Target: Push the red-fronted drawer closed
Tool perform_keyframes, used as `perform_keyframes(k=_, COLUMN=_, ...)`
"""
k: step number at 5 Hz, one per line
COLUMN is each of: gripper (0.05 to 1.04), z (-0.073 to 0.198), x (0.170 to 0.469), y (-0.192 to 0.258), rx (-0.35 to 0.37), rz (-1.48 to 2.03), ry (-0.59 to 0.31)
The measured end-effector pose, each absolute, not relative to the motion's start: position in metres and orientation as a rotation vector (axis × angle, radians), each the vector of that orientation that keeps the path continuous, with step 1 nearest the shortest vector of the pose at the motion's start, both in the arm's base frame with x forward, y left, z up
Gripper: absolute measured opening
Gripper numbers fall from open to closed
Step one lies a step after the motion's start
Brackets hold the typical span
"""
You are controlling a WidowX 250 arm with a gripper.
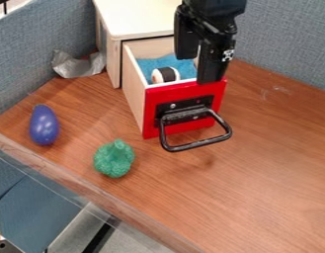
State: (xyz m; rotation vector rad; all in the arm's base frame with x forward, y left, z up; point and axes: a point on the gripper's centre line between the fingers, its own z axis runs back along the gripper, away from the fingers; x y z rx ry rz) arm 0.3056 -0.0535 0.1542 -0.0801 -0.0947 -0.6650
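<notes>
1. The gripper [197, 69] hangs over the drawer [134, 91], its fingers spread with a gap between them. One finger is over the inside; the other overlaps the top edge of the red front [151, 111] near its right end in view. Whether that finger touches the edge, I cannot tell.

2. The drawer stands pulled out of the cabinet [138, 21], which leaves its inside open from above. The roll [166, 75] lies in it on the blue cloth [146, 64], between the side walls and close behind the front; the cloth probably cushions it and checks rolling.

3. The black handle [197, 144] juts out from the front, over the table [277, 163], likely shaped so that it can be hooked or pinched.

4. The eggplant [44, 125] and broccoli [114, 159] lie apart on the table, left of the handle. The eggplant is on its side, so a nudge could roll it.

5. The crumpled foil [79, 66] sits left of the cabinet, near the left partition [32, 54].

6. The table's near edge runs slantwise below the eggplant and broccoli, leaving little margin there. The widest stretch for moving lies right of the drawer, bounded behind by the right partition [283, 39].
</notes>
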Motion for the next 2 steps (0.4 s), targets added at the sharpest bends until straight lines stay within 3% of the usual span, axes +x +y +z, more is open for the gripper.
perform_keyframes(k=2, gripper=1.001, z=0.13, x=0.292, y=-0.068, rx=-0.09, rz=-0.715, ry=-0.027)
